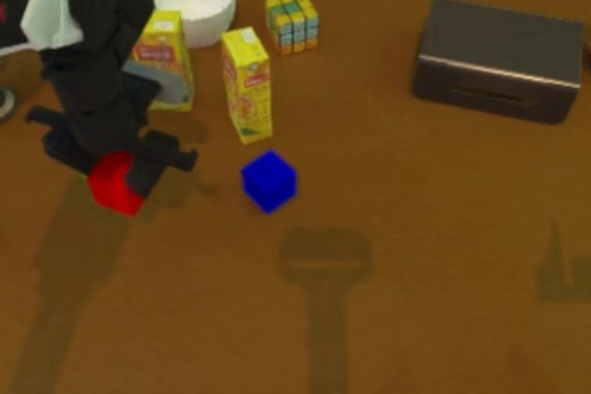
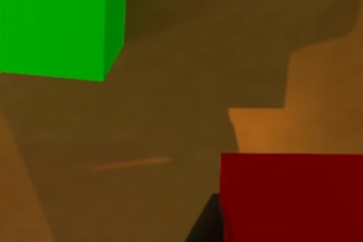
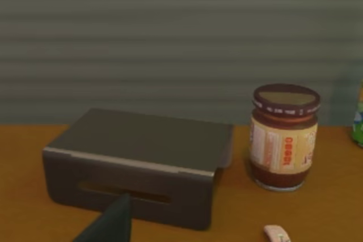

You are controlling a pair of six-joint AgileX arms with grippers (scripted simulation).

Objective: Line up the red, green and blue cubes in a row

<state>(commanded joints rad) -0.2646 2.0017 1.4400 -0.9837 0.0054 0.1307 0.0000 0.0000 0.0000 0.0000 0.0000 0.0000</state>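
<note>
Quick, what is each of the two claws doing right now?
Left gripper: at the red cube, fingers around it; whether it grips cannot be told.
Right gripper: not seen from above; open or shut cannot be told.

Green cube (image 2: 57,21) is hidden beneath the left arm in the top view. Red cube (image 1: 115,182) is partly covered by the left gripper (image 1: 138,168); finger state is not discernible.

Lighting's warm and fairly dim overall, soft render look. In the top view the counter (image 1: 416,228) carries long dark shadows stretching toward the near edge: a wide one under the left arm, a T-shaped one mid-counter, a faint one at far right. The left wrist view sits mostly in shadow, with a lit patch of counter beside the red cube (image 2: 292,196), and the green cube (image 2: 54,21) is glowing bright. No glare anywhere.
</note>
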